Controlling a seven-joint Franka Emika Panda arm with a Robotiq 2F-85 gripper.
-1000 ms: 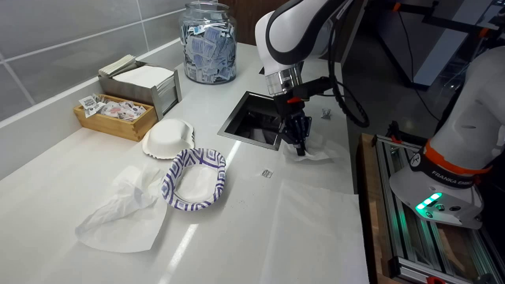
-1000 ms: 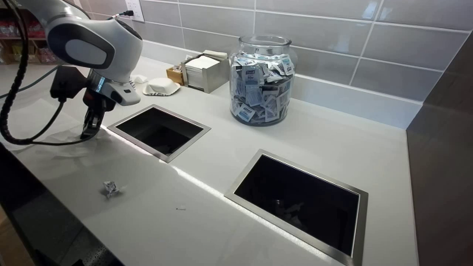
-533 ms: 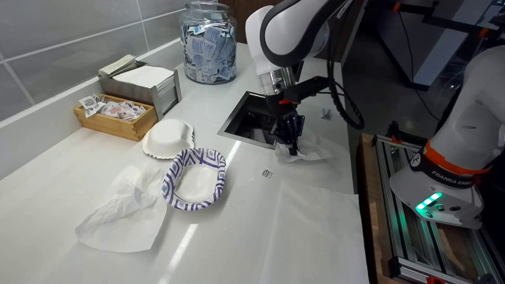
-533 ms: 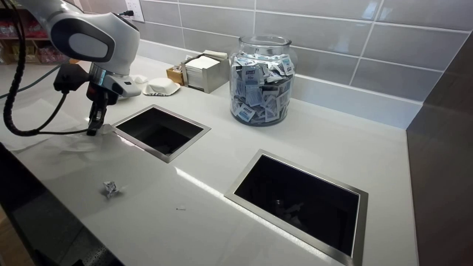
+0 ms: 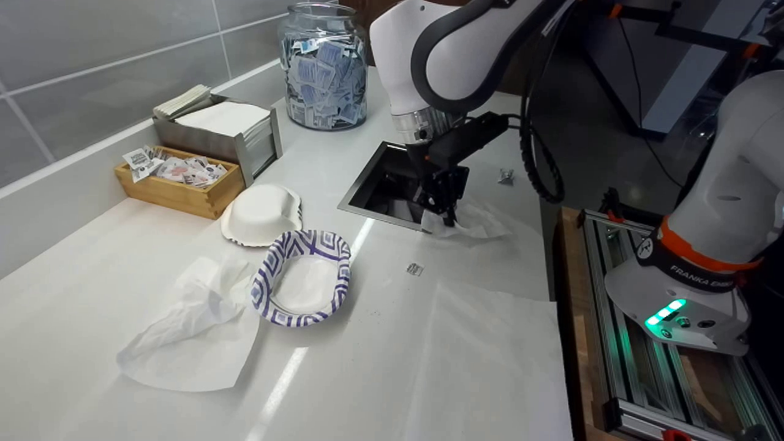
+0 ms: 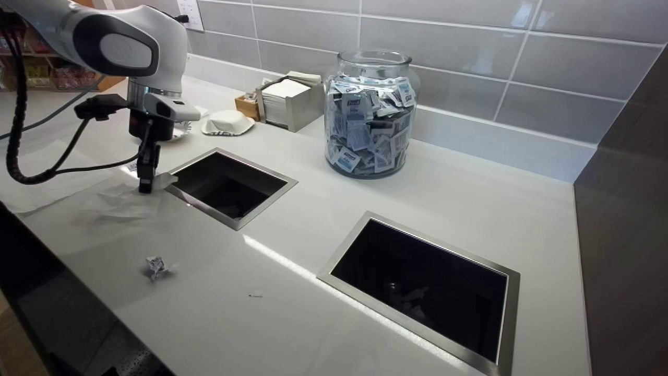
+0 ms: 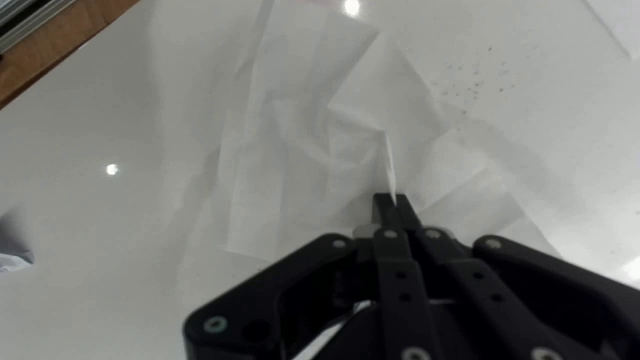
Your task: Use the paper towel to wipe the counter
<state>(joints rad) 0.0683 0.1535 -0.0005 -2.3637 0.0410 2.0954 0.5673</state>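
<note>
My gripper [image 5: 450, 223] points down over the white counter [image 5: 380, 355], beside the near metal-framed opening. It shows in both exterior views [image 6: 146, 189]. In the wrist view the fingertips [image 7: 395, 202] are together with a thin fold of the white paper towel [image 7: 310, 150] pinched between them. The rest of the towel spreads loose and wrinkled on the counter, also seen in both exterior views [image 5: 481, 226] [image 6: 117, 203]. Its edge lies at the opening's rim. Dark crumbs [image 7: 475, 85] lie beside the towel in the wrist view.
Metal-framed openings [image 5: 380, 217] [image 6: 512, 303] are set in the counter. A glass jar [image 5: 324, 79], napkin holder [image 5: 202, 144] and wooden box [image 5: 184, 196] stand along the wall. Paper bowls [image 5: 260, 214], another crumpled towel [image 5: 196, 324], a packet [image 5: 414, 269] and a wrapper [image 6: 156, 266] lie about.
My gripper has moved a short way towards the near opening, dragging the paper towel along the counter. The towel's edge is now at the rim. The other objects have not moved.
</note>
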